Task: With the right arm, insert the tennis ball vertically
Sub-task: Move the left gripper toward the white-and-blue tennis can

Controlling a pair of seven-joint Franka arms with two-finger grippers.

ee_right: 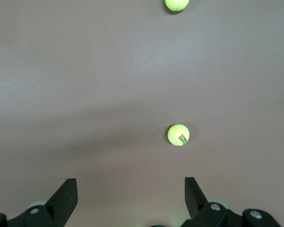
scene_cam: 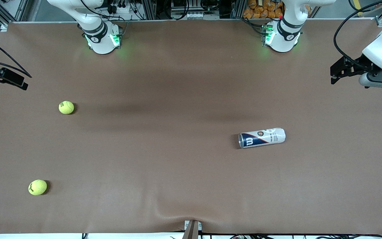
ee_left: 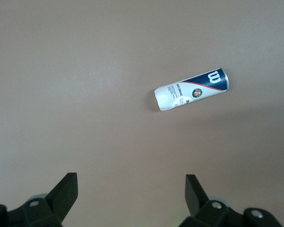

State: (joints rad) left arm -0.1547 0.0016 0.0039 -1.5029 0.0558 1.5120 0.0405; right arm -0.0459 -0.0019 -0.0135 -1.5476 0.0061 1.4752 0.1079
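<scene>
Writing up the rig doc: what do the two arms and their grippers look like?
Both arms match: glossy white shells, black joint bands, green lights glowing at the bases, black cables trailing. The left gripper and right gripper are black, with two angular wedge-shaped fingers on a black body with silver screws.

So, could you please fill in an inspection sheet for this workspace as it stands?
Surface: brown table cover, rippled at the edge nearest the front camera.
Job's things: two tennis balls toward the right arm's end; ball can lying on its side toward the left arm's end.
Clutter: nothing seen.
Claws: left claw open over bare cover near the can; right claw open above the balls; both empty.
Cables: black cable on the left arm.
Surroundings: equipment racks along the arms' bases.
</scene>
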